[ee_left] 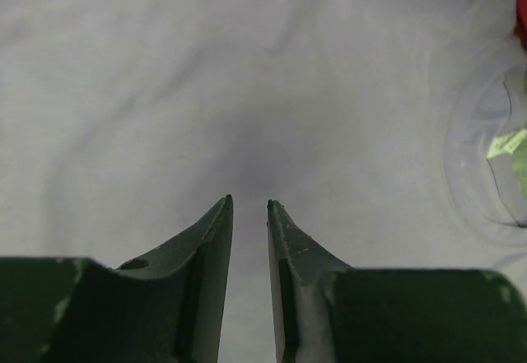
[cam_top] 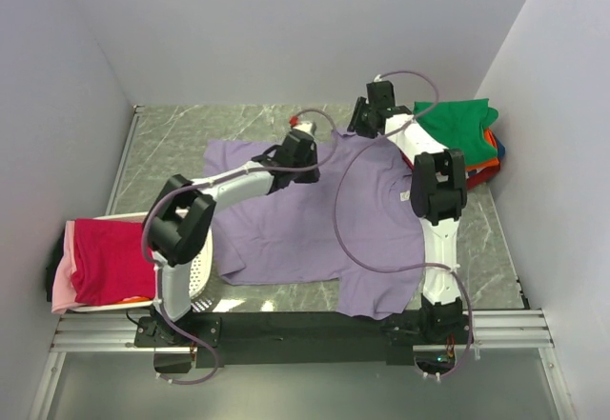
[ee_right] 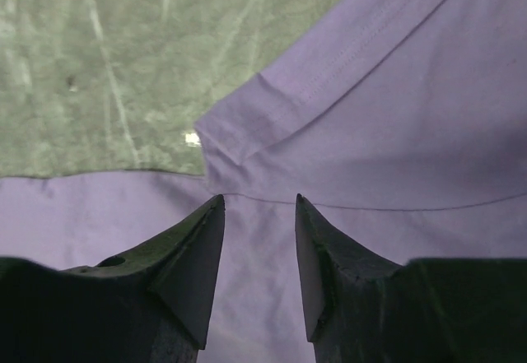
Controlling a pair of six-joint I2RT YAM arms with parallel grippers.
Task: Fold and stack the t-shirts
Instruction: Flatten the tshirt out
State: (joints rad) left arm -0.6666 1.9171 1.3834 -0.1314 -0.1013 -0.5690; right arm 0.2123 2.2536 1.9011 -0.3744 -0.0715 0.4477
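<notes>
Left hand [ee_left: 249, 205]: two dark fingers close to the lens, a little spread with a narrow gap, nothing between them; it hangs over the body of the lavender t-shirt [cam_top: 286, 234]
Right hand [ee_right: 259, 200]: fingers spread wider, nothing held; just above the same cloth, near a sleeve [ee_right: 272, 112]
Lavender t-shirt: lies spread in the middle of the table [cam_top: 191, 134], under both arms
Collar [ee_left: 494, 161]: a pale green label inside, at the right edge of the left wrist view
Sleeve: its corner lies on the table, slightly turned over
Green t-shirt [cam_top: 457, 120]: on top of a pile in the far right corner, orange and red cloth showing under it
Magenta-red t-shirt [cam_top: 110, 258]: draped over the white basket [cam_top: 202, 272] at the left, on a pink t-shirt [cam_top: 62, 291]
</notes>
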